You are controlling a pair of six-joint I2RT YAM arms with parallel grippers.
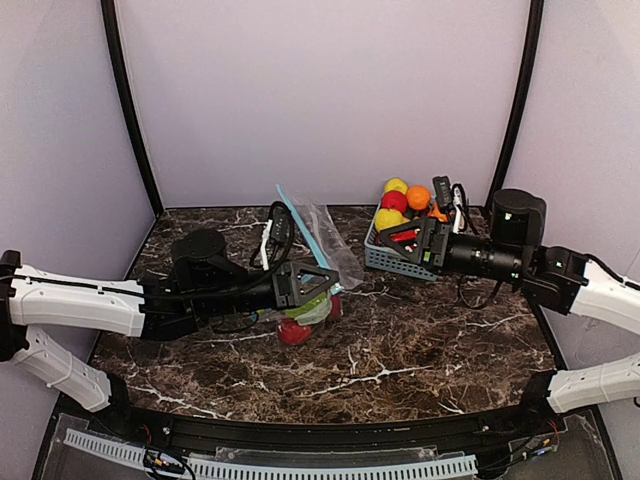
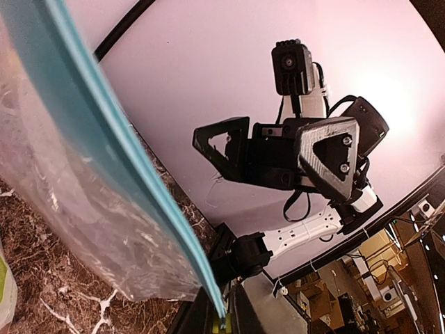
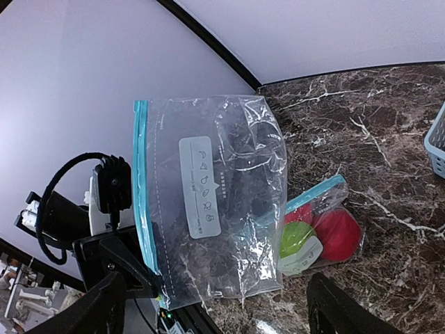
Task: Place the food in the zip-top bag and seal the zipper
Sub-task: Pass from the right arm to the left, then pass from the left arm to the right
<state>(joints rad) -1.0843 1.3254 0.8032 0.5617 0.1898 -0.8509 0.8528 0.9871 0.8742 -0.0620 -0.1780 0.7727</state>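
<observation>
top external: left gripper pinches an empty zip-top bag upright mid-table; right gripper gapes empty over the far-right basket of fruits. second bag holds some; sealing seems undone.

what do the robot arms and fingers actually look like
The left arm and right arm have white shells with black joints and loose black cables. The fingers are dark hollow triangles with screws; a small black camera sits above them.

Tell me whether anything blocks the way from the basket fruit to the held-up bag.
Nothing visible does: only table shows between the basket of fruits and the bag in the left gripper; a second bag lies nearer, below it.
</observation>
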